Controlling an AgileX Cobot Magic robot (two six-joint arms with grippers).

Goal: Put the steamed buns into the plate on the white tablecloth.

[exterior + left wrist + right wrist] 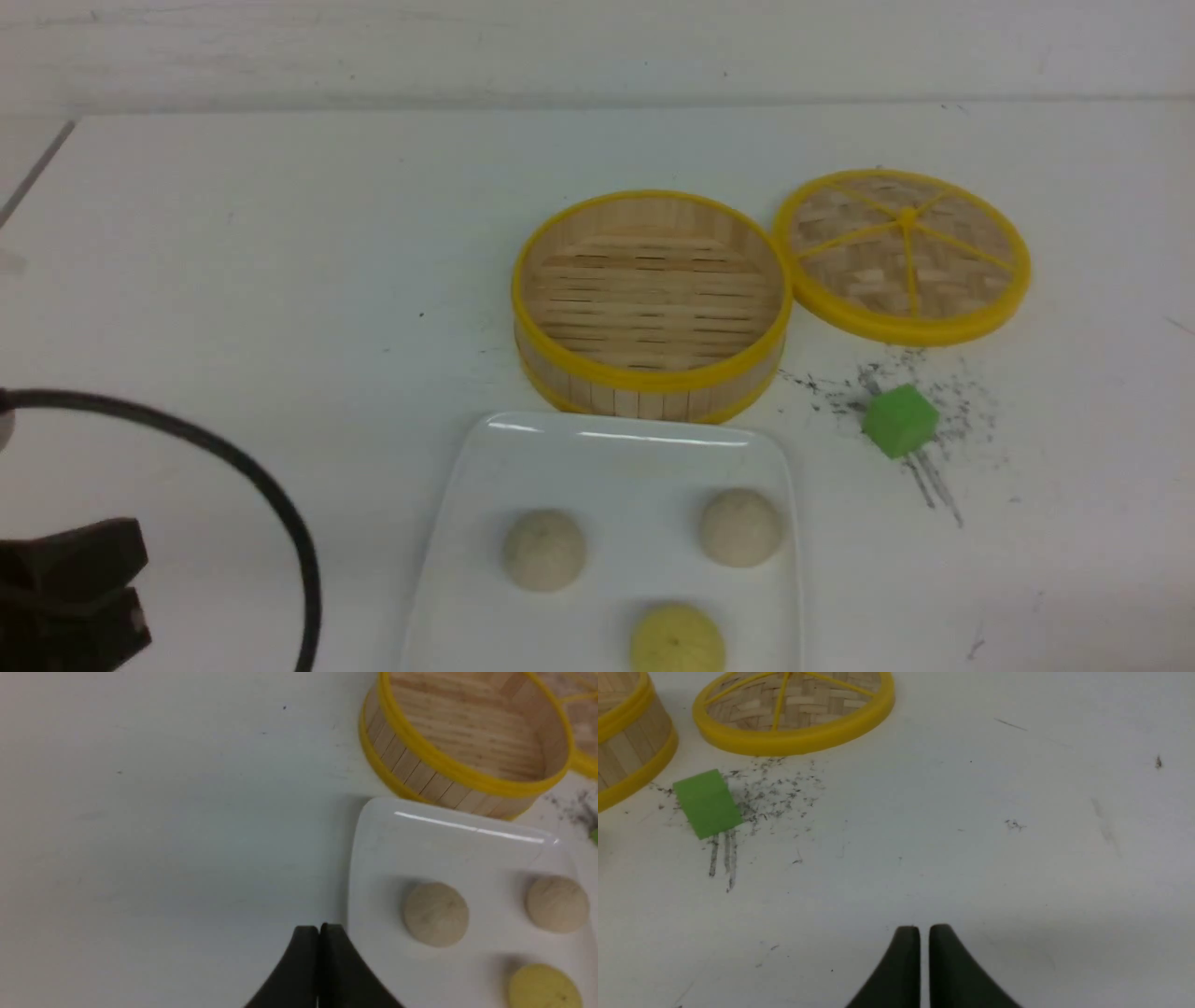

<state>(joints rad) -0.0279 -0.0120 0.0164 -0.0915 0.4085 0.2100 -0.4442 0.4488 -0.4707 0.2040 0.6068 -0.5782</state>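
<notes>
Starting at the left, the left gripper (319, 933) hangs high over bare white tablecloth (280, 243), well left of the plate, its two dark jaws pressed flat together with nothing between them. In the front view only a dark mass and a looping black cable (280, 504) show at the lower left corner.

Next comes the plate (616, 448), lying flat on the cloth directly in front of the bamboo steamer (651, 299), whose slatted floor is bare. All three steamed buns (545, 549) rest on the plate: one beige bun on the left, a second beige one to its right, and the pale yellow one nearest the robot, partly cut off by the frame edge. Judged from this, the task appears complete.

Further right, the woven lid (903, 254) lies flat, its rim touching or nearly touching the steamer; the blur prevents a firm call. A green cube (899, 422) sits among dark scuff marks in front of it.

The right gripper (924, 934) hovers over bare cloth, well apart from the cube, holding nothing; a thin slit shows between its jaws, so it is nearly but not fully closed.

Risk noted: the slack cable could snag.
</notes>
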